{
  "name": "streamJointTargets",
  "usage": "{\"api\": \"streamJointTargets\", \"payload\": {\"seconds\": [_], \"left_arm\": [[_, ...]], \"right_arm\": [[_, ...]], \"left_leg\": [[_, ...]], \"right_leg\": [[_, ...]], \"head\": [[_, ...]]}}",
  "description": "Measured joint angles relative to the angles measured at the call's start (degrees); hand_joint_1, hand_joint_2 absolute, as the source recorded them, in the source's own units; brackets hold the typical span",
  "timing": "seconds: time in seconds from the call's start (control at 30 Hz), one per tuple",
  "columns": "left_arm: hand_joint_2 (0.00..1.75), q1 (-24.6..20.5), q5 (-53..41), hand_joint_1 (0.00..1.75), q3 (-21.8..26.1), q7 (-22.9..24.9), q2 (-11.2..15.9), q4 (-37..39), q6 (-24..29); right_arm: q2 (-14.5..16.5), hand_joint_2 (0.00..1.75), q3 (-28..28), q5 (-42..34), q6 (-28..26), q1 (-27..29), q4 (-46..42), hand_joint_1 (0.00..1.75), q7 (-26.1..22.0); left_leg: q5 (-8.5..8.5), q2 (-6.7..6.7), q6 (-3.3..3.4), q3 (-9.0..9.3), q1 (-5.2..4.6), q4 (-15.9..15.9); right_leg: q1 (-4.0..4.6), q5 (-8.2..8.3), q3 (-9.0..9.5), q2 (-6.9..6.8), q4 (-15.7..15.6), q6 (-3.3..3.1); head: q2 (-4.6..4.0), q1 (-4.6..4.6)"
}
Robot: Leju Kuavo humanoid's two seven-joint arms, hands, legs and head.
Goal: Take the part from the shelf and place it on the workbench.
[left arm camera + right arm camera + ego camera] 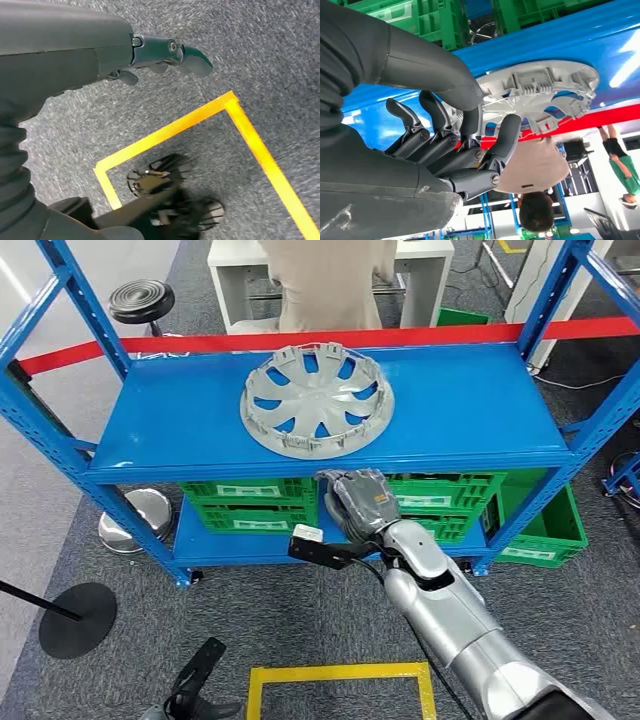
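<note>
R hand (361,502) fingers (433,112) apart, empty, near hubcap (317,400) on shelf (468,410).

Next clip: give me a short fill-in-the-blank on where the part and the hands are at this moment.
1. The grey wheel cover lies on the ____ shelf board of the blue rack.
2. The right robot hand is raised toward it, holding ____.
3. Green ____ sit on the board below.
4. The left robot hand hangs over grey carpet marked with ____ tape.

Missing words: top; nothing; crates; yellow
</note>
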Motion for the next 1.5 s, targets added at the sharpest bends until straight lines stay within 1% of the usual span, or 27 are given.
{"api": "streamJointTargets", "payload": {"seconds": [0.07,0.13,0.17,0.2,0.23,0.37,0.43,0.5,0.53,0.57,0.63,0.7,0.73,0.83,0.9,0.93,1.0,1.03,1.07,1.1,1.17,1.2,1.23,1.33,1.4,1.43,1.5], "left_arm": [[1.75,0.03,0.0,0.0,0.0,0.0,0.01,0.0,0.0],[1.75,0.06,0.0,0.0,0.0,0.0,0.01,0.01,0.0],[1.75,0.03,0.0,0.0,0.0,0.0,-0.08,0.02,0.0],[1.75,-0.02,0.0,0.0,0.0,0.0,-0.15,0.04,-0.01],[1.75,-0.05,0.0,0.0,0.0,0.0,-0.24,0.05,-0.02],[1.75,-0.03,0.03,0.0,0.03,-0.03,-0.19,0.07,-0.08],[1.75,-0.04,0.04,0.0,0.04,-0.08,-0.19,0.07,-0.14],[1.75,0.03,0.04,0.0,0.04,-0.09,-0.19,0.07,-0.2],[1.75,0.11,0.04,0.0,0.05,-0.09,-0.19,0.07,-0.21],[1.75,0.18,0.04,0.0,0.05,-0.09,-0.18,0.07,-0.22],[1.75,0.22,0.04,0.0,0.06,-0.09,-0.2,0.07,-0.22],[1.75,0.13,0.05,0.0,0.06,-0.09,-0.23,0.07,-0.22],[1.75,0.08,0.05,0.0,0.07,-0.09,-0.23,0.07,-0.22],[1.75,-0.01,0.07,0.0,0.07,-0.09,-0.23,0.06,-0.25],[1.75,-0.1,0.08,0.0,0.07,-0.11,-0.21,0.05,-0.25],[1.75,-0.13,0.08,0.0,0.07,-0.12,-0.19,0.04,-0.24],[1.75,-0.01,0.09,0.0,0.07,-0.13,-0.2,0.04,-0.24],[1.75,0.12,0.09,0.0,0.07,-0.13,-0.2,0.04,-0.24],[1.75,0.24,0.09,0.0,0.07,-0.13,-0.2,0.04,-0.24],[1.75,0.31,0.09,0.0,0.07,-0.13,-0.19,0.04,-0.24],[1.75,0.3,0.09,0.0,0.07,-0.13,-0.14,0.04,-0.24],[1.75,0.27,0.09,0.0,0.07,-0.13,-0.13,0.04,-0.24],[1.75,0.23,0.09,0.0,0.07,-0.14,-0.13,0.04,-0.25],[1.75,0.21,0.09,0.0,0.07,-0.29,-0.2,0.04,-0.23],[1.75,0.19,0.16,0.0,0.1,-0.52,-0.15,0.04,-0.12],[1.75,0.16,0.18,0.0,0.13,-0.64,-0.14,0.04,-0.06],[1.75,0.17,0.09,0.0,0.17,-0.76,-0.16,0.04,0.01]], "right_arm": [[0.0,1.75,0.01,0.0,0.0,0.11,0.0,1.75,0.0],[0.0,1.75,0.01,0.0,0.0,0.17,0.0,1.75,0.0],[0.0,1.75,0.01,0.0,0.01,0.11,0.0,1.75,0.01],[0.0,1.75,0.0,0.01,0.01,0.04,0.0,1.75,0.01],[0.0,1.75,-0.01,0.01,0.02,0.01,0.0,1.75,0.01],[0.0,1.75,-0.04,0.11,-0.01,-0.06,-0.02,1.75,0.07],[0.0,1.75,-0.07,0.16,-0.02,-0.07,-0.03,1.75,0.1],[-0.02,1.75,-0.08,0.18,-0.01,0.15,-0.01,1.75,0.13],[-0.04,1.75,-0.08,0.19,-0.01,0.31,-0.01,1.75,0.15],[-0.05,1.75,-0.08,0.2,0.0,0.44,0.0,1.75,0.16],[-0.07,1.75,-0.08,0.23,0.0,0.46,0.0,1.75,0.17],[-0.09,1.75,-0.1,0.26,0.0,0.3,0.0,1.75,0.17],[-0.1,1.75,-0.1,0.28,-0.01,0.24,0.0,1.75,0.17],[-0.13,1.75,-0.13,0.3,-0.01,0.22,-0.03,1.75,0.2],[-0.12,1.75,-0.15,0.31,-0.03,0.14,-0.1,1.75,0.2],[-0.1,1.75,-0.15,0.31,-0.04,0.12,-0.13,1.75,0.19],[-0.11,1.75,-0.14,0.31,-0.04,0.24,-0.13,1.75,0.17],[-0.11,1.75,-0.13,0.31,-0.04,0.38,-0.12,1.75,0.17],[-0.11,1.75,-0.13,0.31,-0.04,0.5,-0.11,1.75,0.17],[-0.11,1.75,-0.12,0.31,-0.04,0.57,-0.11,1.75,0.17],[-0.11,1.75,-0.12,0.33,-0.01,0.59,-0.12,1.75,0.17],[-0.11,1.75,-0.12,0.37,0.02,0.57,-0.13,1.75,0.18],[-0.11,1.75,-0.12,0.41,0.05,0.55,-0.15,1.75,0.2],[-0.11,1.75,-0.13,0.56,0.09,0.59,-0.23,1.75,0.26],[-0.13,1.75,-0.26,0.69,0.08,0.59,-0.43,1.75,0.31],[-0.14,1.75,-0.34,0.77,0.08,0.6,-0.54,1.75,0.34],[-0.18,1.75,-0.45,0.91,0.1,0.87,-0.62,1.75,0.41]], "left_leg": [[2.48,0.02,-0.12,0.32,0.12,-1.94],[7.96,0.19,-0.42,2.44,0.42,-8.45],[9.88,0.29,-0.56,3.97,0.52,-12.14],[10.75,0.37,-0.34,5.18,0.6,-14.97],[10.76,0.43,0.01,5.87,0.61,-16.59],[9.43,0.34,2.07,6.68,0.54,-17.32],[9.0,0.32,2.76,7.31,0.56,-17.4],[8.45,0.32,3.12,7.85,0.4,-17.38],[8.12,0.29,3.18,8.21,0.32,-17.37],[7.75,0.24,3.17,8.69,0.25,-17.36],[6.83,0.12,2.96,10.06,0.18,-17.35],[5.9,0.02,2.49,11.2,0.02,-17.33],[5.6,-0.02,2.21,11.47,-0.04,-17.38],[5.09,-0.04,1.23,11.84,0.05,-17.81],[3.76,0.03,0.5,11.0,0.14,-15.84],[2.48,0.05,0.2,9.54,0.18,-13.09],[-0.14,0.07,-0.22,4.88,0.24,-5.48],[-0.43,0.07,-0.31,2.86,0.25,-2.76],[0.52,0.08,-0.33,1.68,0.26,-1.91],[2.6,0.08,-0.27,1.6,0.26,-3.23],[8.25,0.16,0.0,3.86,0.24,-10.28],[9.92,0.21,0.24,5.33,0.2,-13.87],[10.64,0.25,0.56,6.38,0.15,-16.31],[9.88,0.26,1.76,7.22,0.1,-17.89],[9.75,0.27,2.46,7.55,0.29,-18.08],[9.65,0.28,2.76,7.74,0.39,-18.15],[9.24,0.27,3.11,8.04,0.35,-18.14]], "right_leg": [[-0.14,-0.37,0.49,0.07,0.03,0.21],[-0.37,-1.19,1.55,0.16,0.07,0.74],[-0.33,-1.63,1.95,0.21,0.17,1.08],[-0.22,-1.99,2.17,0.26,0.22,1.41],[-0.08,-2.26,2.25,0.29,0.19,1.73],[-0.13,-3.46,2.05,0.05,1.09,2.94],[-0.14,-6.05,-0.96,-0.13,7.1,3.34],[-0.12,-8.64,-5.87,-0.15,15.12,3.41],[-0.11,-8.62,-7.62,-0.15,17.31,3.35],[-0.09,-7.42,-8.35,-0.15,17.38,3.21],[-0.02,-1.96,-6.42,-0.15,10.93,2.76],[0.12,1.75,-3.09,-0.13,3.36,2.36],[0.21,2.11,-2.14,-0.1,1.46,2.19],[0.34,1.33,-1.46,0.05,0.43,1.42],[0.09,1.11,-0.96,0.1,0.05,0.72],[-0.05,0.98,-0.65,0.08,-0.12,0.44],[-0.06,0.51,-0.2,0.06,-0.18,0.13],[-0.05,0.23,0.05,0.09,-0.18,0.11],[-0.05,-0.09,0.41,0.15,-0.17,0.14],[-0.05,-0.44,0.87,0.22,-0.17,0.22],[-0.02,-1.24,1.99,0.33,-0.18,0.54],[0.1,-1.66,2.41,0.39,-0.11,0.78],[0.23,-2.02,2.68,0.43,-0.12,1.04],[0.36,-2.66,2.96,0.43,-0.4,1.9],[0.33,-3.85,2.21,0.2,1.34,2.51],[0.31,-5.16,0.83,0.09,4.07,2.75],[0.29,-8.25,-3.68,-0.04,12.19,3.05]], "head": [[0.0,-0.01],[0.0,-0.02],[0.0,-0.12],[0.0,-0.18],[0.0,-0.2],[0.0,0.06],[0.0,0.36],[0.0,0.51],[0.0,0.52],[0.0,0.53],[0.0,0.55],[0.01,0.62],[0.01,0.6],[0.0,0.48],[0.0,0.32],[0.0,0.22],[0.0,0.11],[0.0,0.1],[0.0,0.1],[0.0,0.11],[0.0,0.1],[0.0,0.1],[0.0,0.16],[0.01,0.29],[0.01,0.55],[0.01,0.68],[0.0,0.96]]}}
